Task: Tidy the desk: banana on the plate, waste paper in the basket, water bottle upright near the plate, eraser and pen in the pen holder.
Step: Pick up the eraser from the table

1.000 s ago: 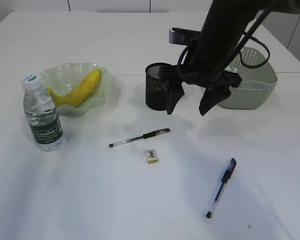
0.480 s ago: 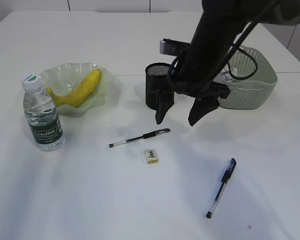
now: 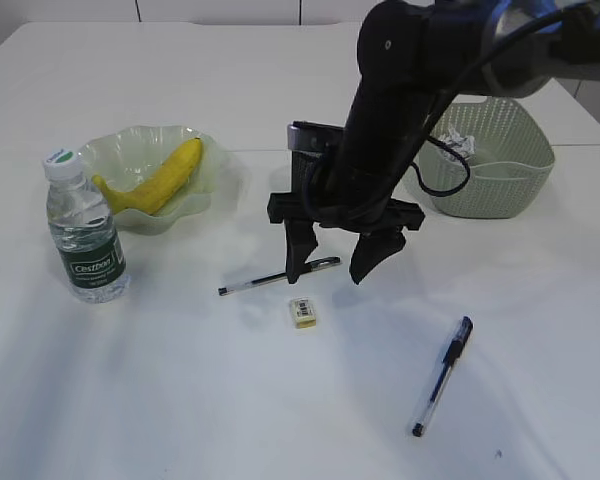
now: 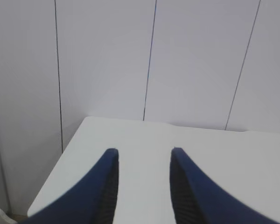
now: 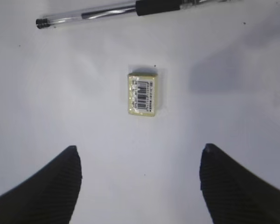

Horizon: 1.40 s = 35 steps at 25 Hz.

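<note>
Reached in from the upper right with the right arm (image 3: 410, 90), dark and bent downward at the wrist. Held the right hand (image 3: 337, 265) pointing down, fingers (image 5: 46, 186) spread wide with nothing between them, tips above the surface. Kept the left hand (image 4: 142, 161) raised and level, fingers partly apart, gripping nothing.

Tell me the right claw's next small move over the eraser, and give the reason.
Probably move forward a little and lower: the right claw is wide open and empty, and the eraser lies on the table just ahead of its tips, near the black pen.
</note>
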### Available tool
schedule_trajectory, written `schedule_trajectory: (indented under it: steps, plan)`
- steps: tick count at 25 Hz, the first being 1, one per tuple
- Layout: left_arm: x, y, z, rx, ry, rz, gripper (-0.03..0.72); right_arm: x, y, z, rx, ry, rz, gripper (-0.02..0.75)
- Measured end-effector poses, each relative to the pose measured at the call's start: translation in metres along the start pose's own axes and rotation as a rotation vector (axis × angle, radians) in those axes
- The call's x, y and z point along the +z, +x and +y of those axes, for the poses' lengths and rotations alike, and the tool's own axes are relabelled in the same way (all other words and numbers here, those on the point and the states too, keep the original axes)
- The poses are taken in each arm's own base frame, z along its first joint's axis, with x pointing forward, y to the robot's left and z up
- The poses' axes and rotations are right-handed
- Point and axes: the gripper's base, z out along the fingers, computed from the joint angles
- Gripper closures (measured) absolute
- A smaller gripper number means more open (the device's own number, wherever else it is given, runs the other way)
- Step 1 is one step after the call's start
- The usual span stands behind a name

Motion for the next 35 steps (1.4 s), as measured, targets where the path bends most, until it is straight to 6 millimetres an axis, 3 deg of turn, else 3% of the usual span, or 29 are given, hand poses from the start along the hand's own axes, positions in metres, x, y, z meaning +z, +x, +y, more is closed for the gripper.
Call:
schedule_trajectory:
  steps: [7, 14, 28, 35]
  plan:
    - [0.0, 0.0, -0.005, 0.0, 0.053, -0.005, 0.443, 0.026, -0.006, -0.005, 0.017, 0.003, 0.015, 0.152]
    - [0.0, 0.0, -0.005, 0.0, 0.057, -0.005, 0.448, 0.027, -0.013, -0.002, 0.028, -0.03, -0.058, 0.153]
    - [0.0, 0.0, -0.005, 0.001, 0.057, -0.006, 0.448, 0.051, -0.016, -0.006, 0.04, -0.04, -0.027, 0.152]
    - [0.0, 0.0, -0.005, 0.001, 0.057, -0.006, 0.448, 0.052, -0.017, -0.006, 0.034, -0.044, -0.027, 0.153]
